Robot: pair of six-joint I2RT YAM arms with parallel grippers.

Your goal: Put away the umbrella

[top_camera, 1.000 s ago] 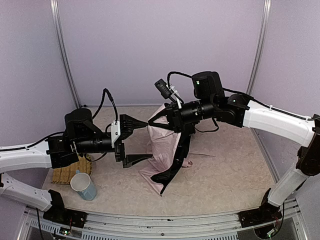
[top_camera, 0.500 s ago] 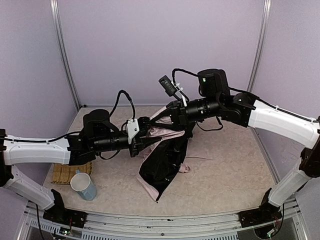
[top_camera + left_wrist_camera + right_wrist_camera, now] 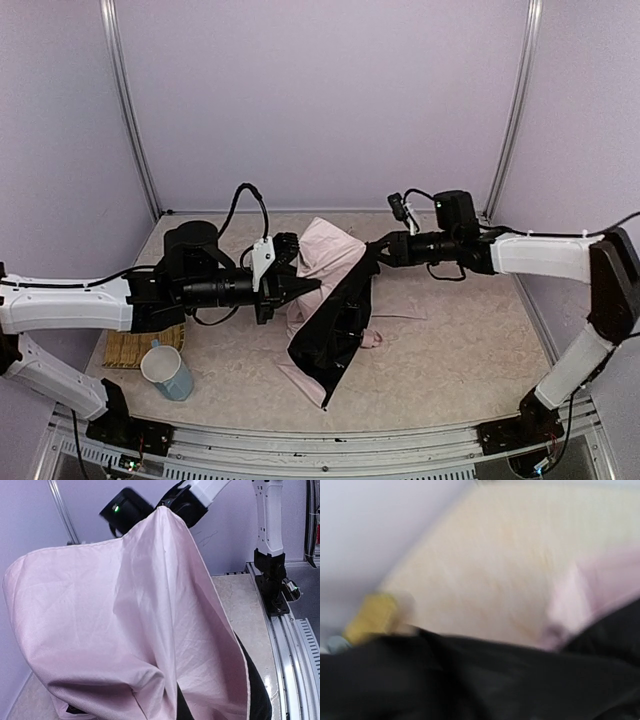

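The umbrella (image 3: 325, 250) hangs limp over the middle of the table, with pale pink fabric on top and black lining (image 3: 335, 325) drooping down to the tabletop. My left gripper (image 3: 305, 285) is shut on the fabric's left side. Pink cloth (image 3: 125, 605) fills the left wrist view and hides the fingers. My right gripper (image 3: 378, 248) sits at the fabric's upper right corner, where the cloth runs up to its tip. The right wrist view is blurred, showing black lining (image 3: 495, 680) across its lower half and a pink edge (image 3: 600, 585). Its jaws are not visible.
A white and blue mug (image 3: 168, 372) stands at the front left beside a woven mat (image 3: 125, 345). A thin pale rod (image 3: 400, 317) lies on the beige tabletop (image 3: 460, 340) to the right of the fabric. Lilac walls surround the table.
My left gripper reached right into the fabric and shut on it. The right arm lowered and drew back to the right, spreading the cloth so more black lining shows.
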